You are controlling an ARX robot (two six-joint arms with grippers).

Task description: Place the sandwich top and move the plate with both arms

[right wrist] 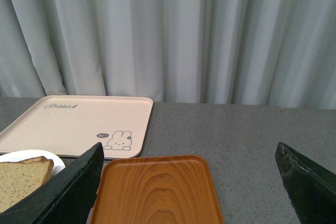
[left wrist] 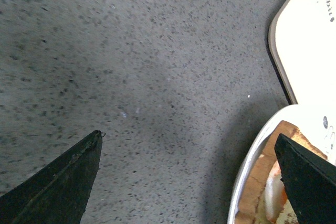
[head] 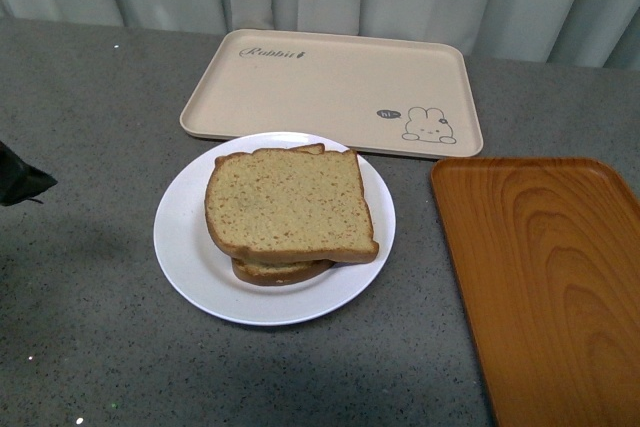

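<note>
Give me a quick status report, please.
Left gripper open, right gripper open, both empty. Top slice laid over lower slice, on the plate. Beige tray behind plate, wooden tray on its right.

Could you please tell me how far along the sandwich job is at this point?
Done: the sandwich top lies on the lower slice on the plate. In hand: nothing held; the left gripper is near the plate's rim and the right gripper is away from it, both with jaws open. Left: gripping and moving the plate, which sits on the grey table.

bread slices (head: 290, 205) (head: 280, 271): 2 | white plate (head: 185, 247): 1 | trays (head: 330, 82) (head: 550, 277): 2
</note>
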